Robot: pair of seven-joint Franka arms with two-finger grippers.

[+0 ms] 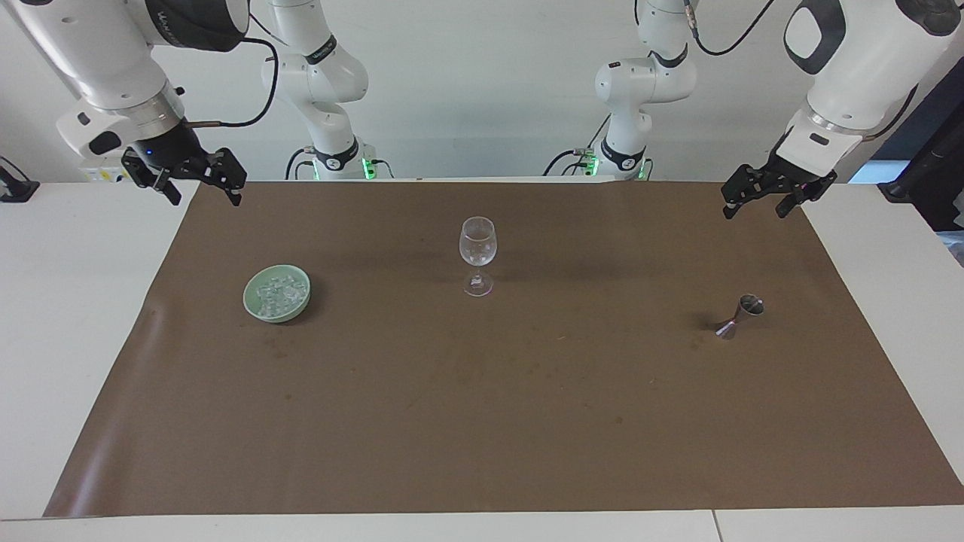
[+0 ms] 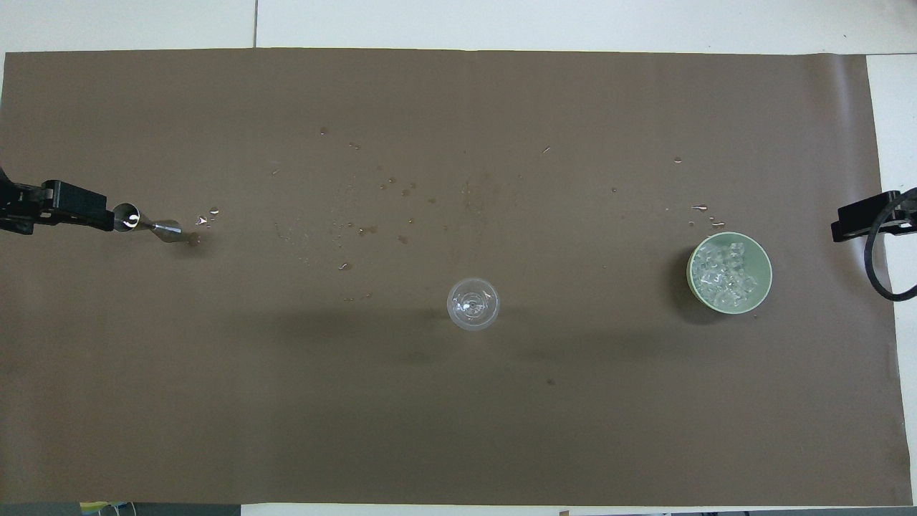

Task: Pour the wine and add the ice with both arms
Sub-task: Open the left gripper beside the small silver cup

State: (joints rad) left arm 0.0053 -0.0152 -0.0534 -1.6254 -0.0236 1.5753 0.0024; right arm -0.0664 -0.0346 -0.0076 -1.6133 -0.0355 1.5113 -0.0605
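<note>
Both pincers are held released and empty, raised above the desk's (image 1: pixel 60 301) ends. Across the facing view, the right pincer (image 1: pixel 202 184) is seen first, over the brown mat's (image 1: pixel 482 421) corner. Next, the ice (image 1: pixel 276 293) is heaped in a green bowl (image 1: pixel 260 310). At mid-mat a wine glass (image 1: pixel 477 256) is stood upright. A metal jigger (image 1: pixel 739 316) is placed toward the left arm's end, well apart from the left pincer (image 1: pixel 761 202).

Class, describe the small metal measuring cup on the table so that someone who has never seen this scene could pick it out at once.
Start from the brown mat covering the table and go to the left arm's end. There the measuring cup stands alone, farther from the robots than the wine glass at the mat's middle. It is the only metal thing: a small silver hourglass shape of two cones joined at a narrow waist.
</note>
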